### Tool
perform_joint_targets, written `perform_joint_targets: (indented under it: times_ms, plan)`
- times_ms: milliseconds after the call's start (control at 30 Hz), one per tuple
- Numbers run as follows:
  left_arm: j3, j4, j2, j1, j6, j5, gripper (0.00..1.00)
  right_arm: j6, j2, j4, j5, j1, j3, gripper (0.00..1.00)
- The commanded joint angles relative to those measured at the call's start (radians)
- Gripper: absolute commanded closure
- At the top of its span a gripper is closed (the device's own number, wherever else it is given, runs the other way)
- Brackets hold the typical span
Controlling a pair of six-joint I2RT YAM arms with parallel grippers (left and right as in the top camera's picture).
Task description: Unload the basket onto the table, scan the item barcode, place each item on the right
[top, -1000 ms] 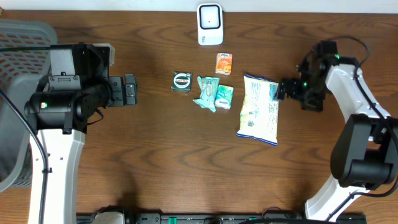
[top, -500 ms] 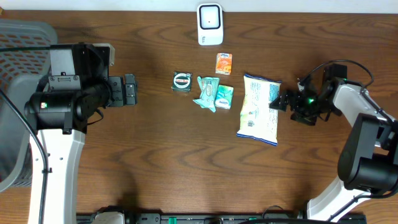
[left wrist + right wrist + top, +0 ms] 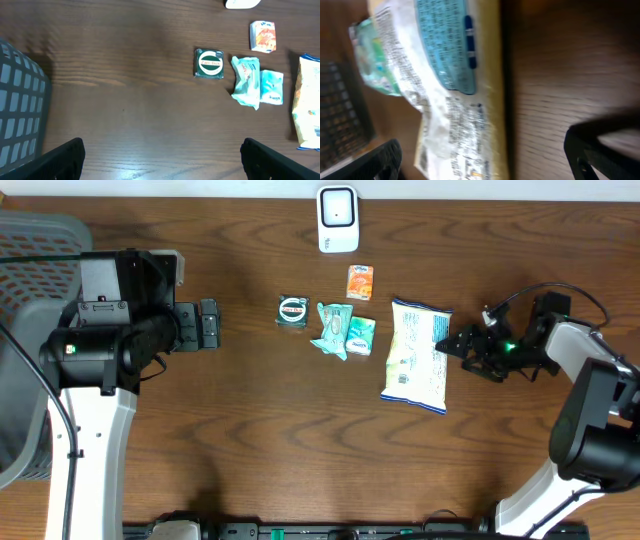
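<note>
A yellow, white and blue snack bag (image 3: 417,356) lies flat right of centre, and in the right wrist view the bag (image 3: 445,75) fills the left half. My right gripper (image 3: 462,345) is low at the bag's right edge, open, and the right gripper (image 3: 485,160) has that edge between its spread fingers (image 3: 605,150). The white scanner (image 3: 338,218) stands at the far edge. My left gripper (image 3: 208,326) hovers open at the left, and the left gripper (image 3: 162,165) holds nothing.
A dark green tin (image 3: 293,311), teal wipe packets (image 3: 343,330) and a small orange packet (image 3: 361,282) lie between the scanner and the bag. A grey basket (image 3: 30,260) stands at the left edge, and the basket (image 3: 20,110) also shows in the left wrist view.
My right arm has swung down and outward, bringing its open gripper low against the snack bag's right edge. The left arm has not moved.
</note>
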Motion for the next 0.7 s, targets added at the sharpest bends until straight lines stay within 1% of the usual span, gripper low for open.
perform_joint_targets:
  times_ms: [0, 133, 233, 300, 333, 500, 600, 667]
  plan:
    - [0.007, -0.002, 0.002, 0.005, 0.013, -0.006, 0.02, -0.035, 0.081, 0.007, -0.063, 0.005, -0.012, 0.01]
    - [0.007, -0.002, 0.002, 0.005, 0.013, -0.006, 0.02, -0.047, 0.186, 0.015, -0.117, 0.015, -0.012, 0.03]
    - [0.007, -0.002, 0.002, 0.005, 0.013, -0.006, 0.02, -0.086, 0.262, 0.015, -0.173, 0.027, -0.012, 0.10]
    - [0.007, -0.002, 0.002, 0.005, 0.013, -0.006, 0.02, -0.107, 0.300, 0.015, -0.205, 0.036, -0.012, 0.17]
    - [0.007, -0.002, 0.002, 0.005, 0.013, -0.006, 0.02, -0.106, 0.313, 0.017, -0.206, 0.040, -0.012, 0.18]
    - [0.007, -0.002, 0.002, 0.005, 0.013, -0.006, 0.02, -0.098, 0.320, 0.039, -0.208, 0.056, -0.012, 0.29]
    - [0.007, -0.002, 0.002, 0.005, 0.013, -0.006, 0.02, -0.074, 0.320, 0.061, -0.209, 0.065, -0.012, 0.29]
    - [0.007, -0.002, 0.002, 0.005, 0.013, -0.006, 0.02, -0.048, 0.320, 0.072, -0.208, 0.066, -0.012, 0.23]
